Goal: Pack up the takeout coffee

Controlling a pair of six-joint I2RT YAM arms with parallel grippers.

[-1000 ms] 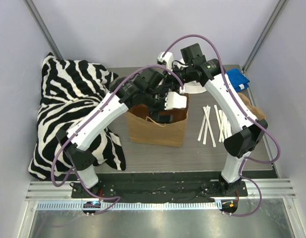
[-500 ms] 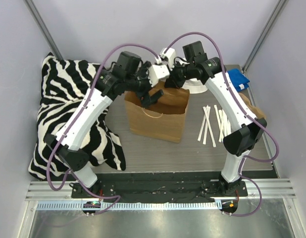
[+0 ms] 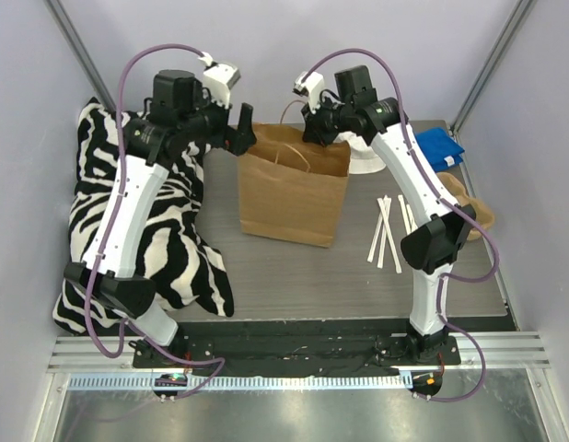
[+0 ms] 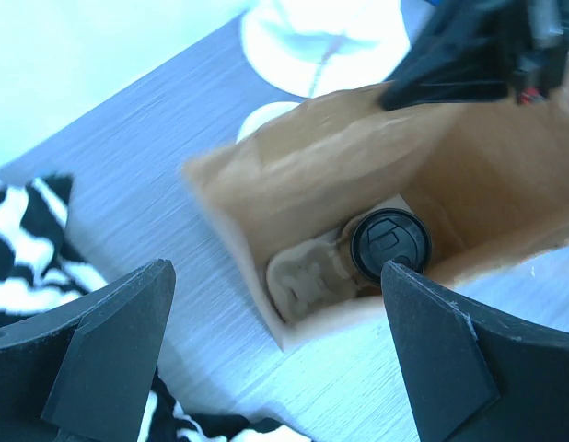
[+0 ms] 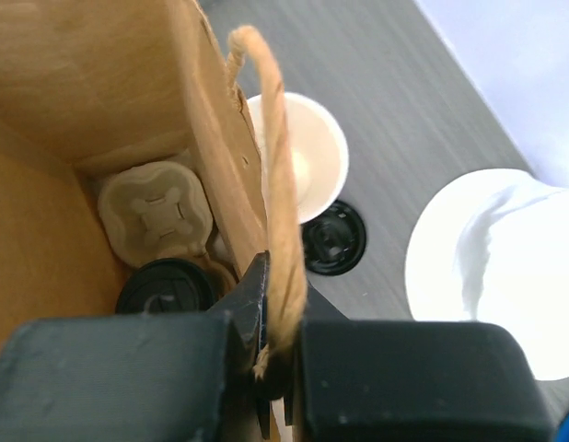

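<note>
Pinching the paper bag (image 3: 294,198) at its rim and twine handle (image 5: 275,166), the right claw (image 5: 271,304) is clamped tight. The left claw (image 3: 243,132) hangs wide open just beside the bag's mouth. The coffee (image 4: 390,244) stands lid-up inside the bag, by the pulp tray (image 4: 303,276).

Left end effector (image 3: 245,131) agape, right one (image 3: 312,127) clamped

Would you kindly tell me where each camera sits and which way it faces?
Top external: above and behind the bases, looking down; both arms show, flanking the paper bag.
Left wrist: above the bag, looking into it at the takeout coffee; the open left gripper frames it.
Right wrist: at the bag's rim, looking down; the right gripper is shut on the twine handle.
Both wrist views show the coffee and pulp tray.
</note>
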